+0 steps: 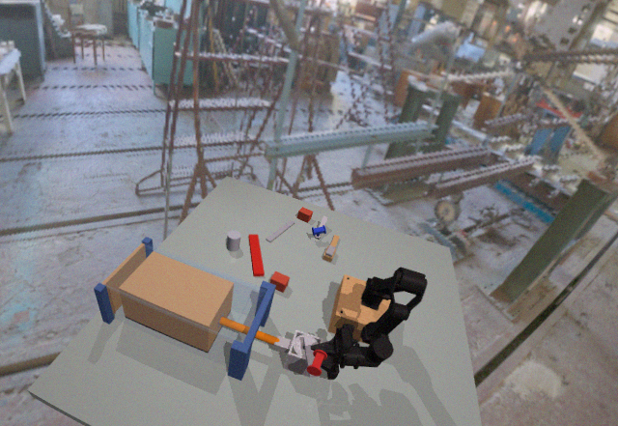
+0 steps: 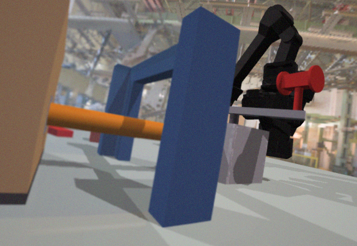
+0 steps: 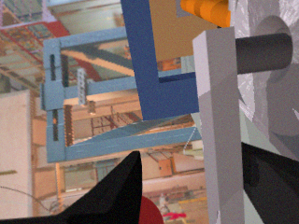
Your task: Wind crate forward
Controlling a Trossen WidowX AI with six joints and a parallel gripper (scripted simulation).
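Maybe the half-open claw could slip off the handle if it pushes crooked, stopping the box.

Industrial workshop — steel beams, teal cabinets, worn concrete floor
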